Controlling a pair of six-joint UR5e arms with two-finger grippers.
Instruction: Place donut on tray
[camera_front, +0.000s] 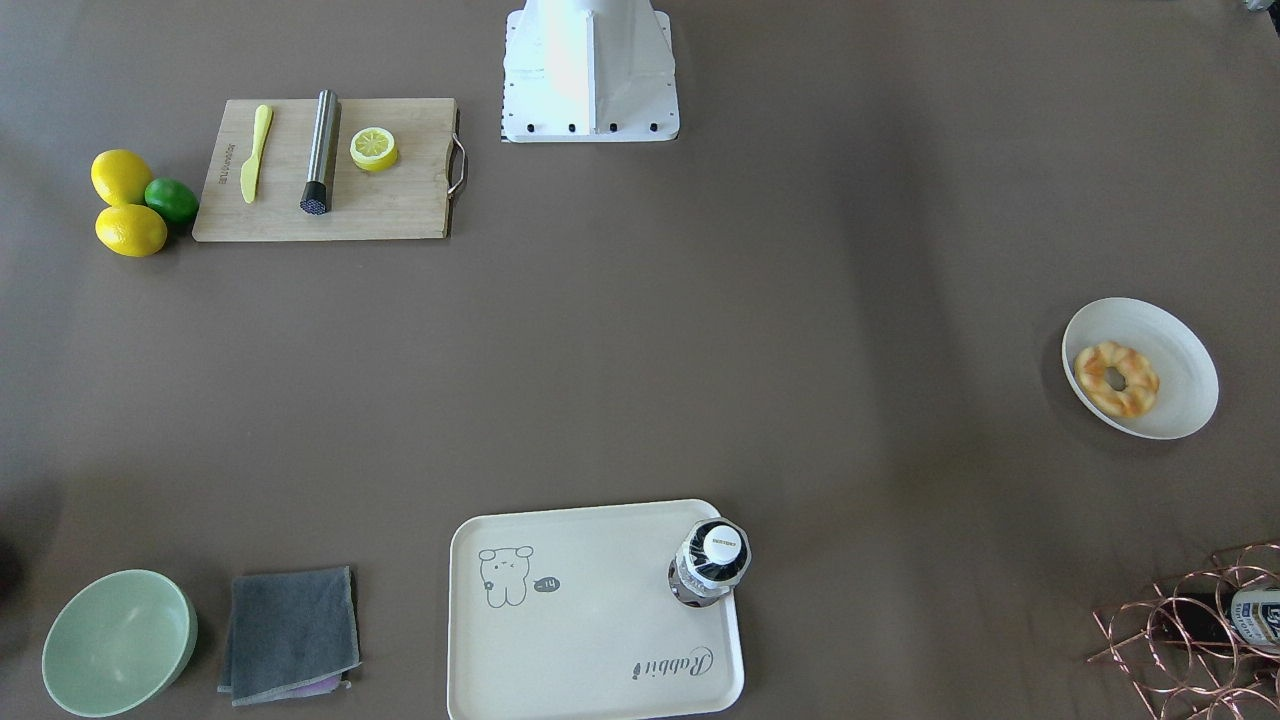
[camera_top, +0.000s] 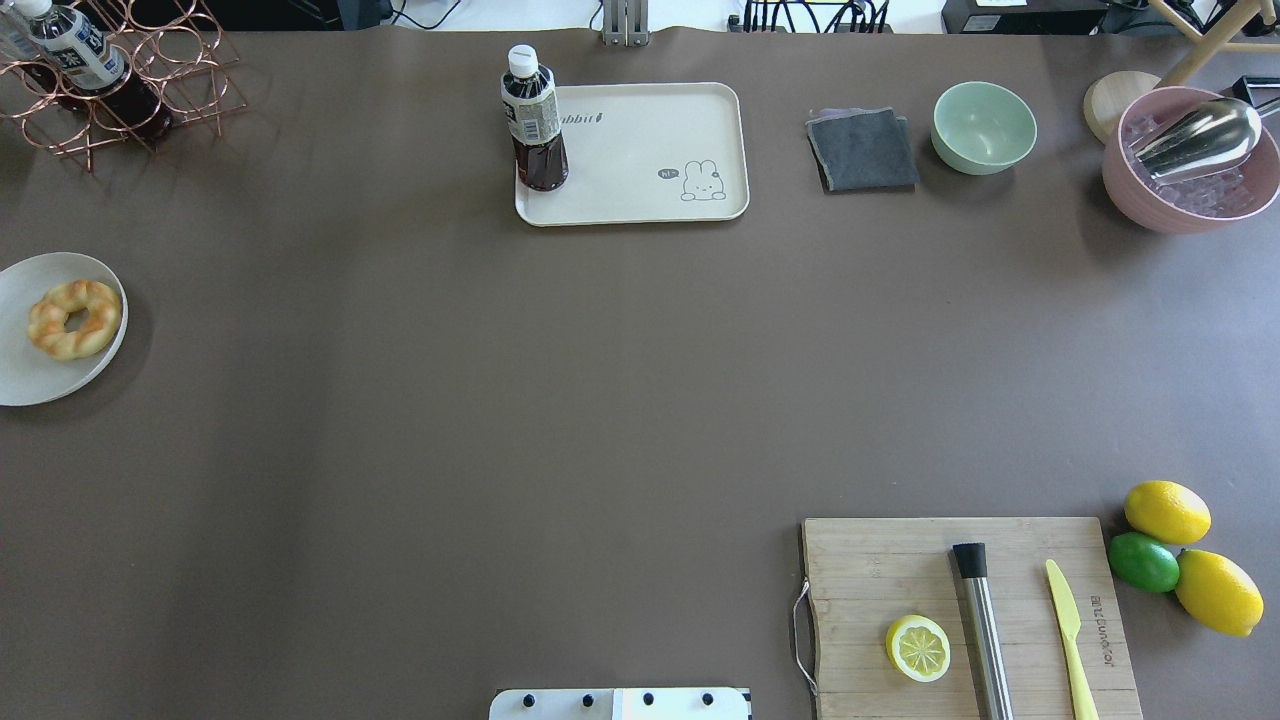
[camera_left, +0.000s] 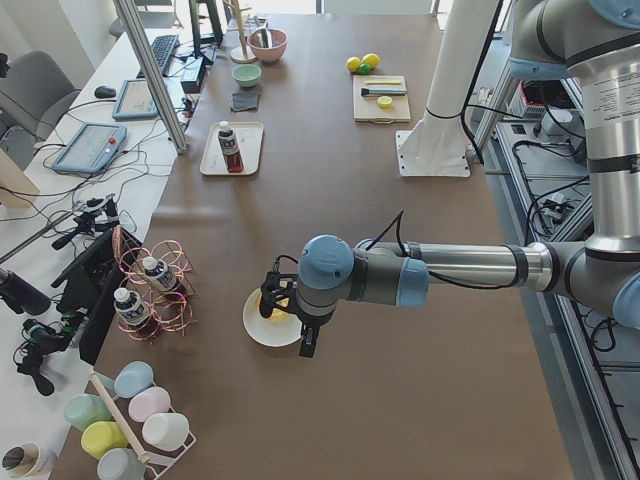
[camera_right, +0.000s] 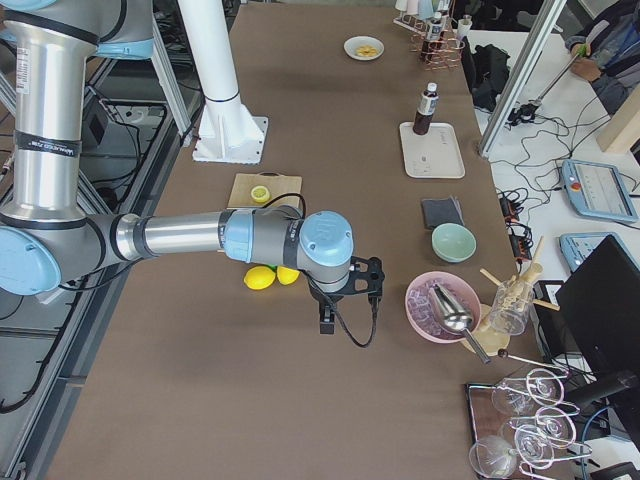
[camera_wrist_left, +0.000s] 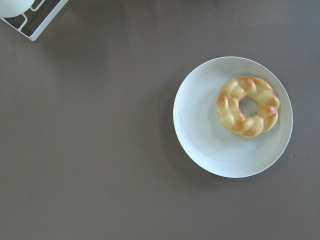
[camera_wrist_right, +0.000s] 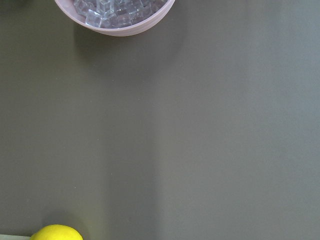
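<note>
The donut (camera_wrist_left: 248, 106) lies on a round white plate (camera_wrist_left: 210, 135), well apart from the tray (camera_top: 640, 150) holding a bottle (camera_top: 535, 125). The left gripper (camera_left: 272, 298) hangs over the plate and the right gripper (camera_right: 368, 277) is above bare table. I cannot tell whether either one's jaws are apart.

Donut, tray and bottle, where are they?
donut (camera_wrist_left: 227, 109), left wrist view, left side of its ring.
tray (camera_top: 640, 150), overhead view, bare middle.
bottle (camera_top: 533, 118), overhead view, its label.
</note>
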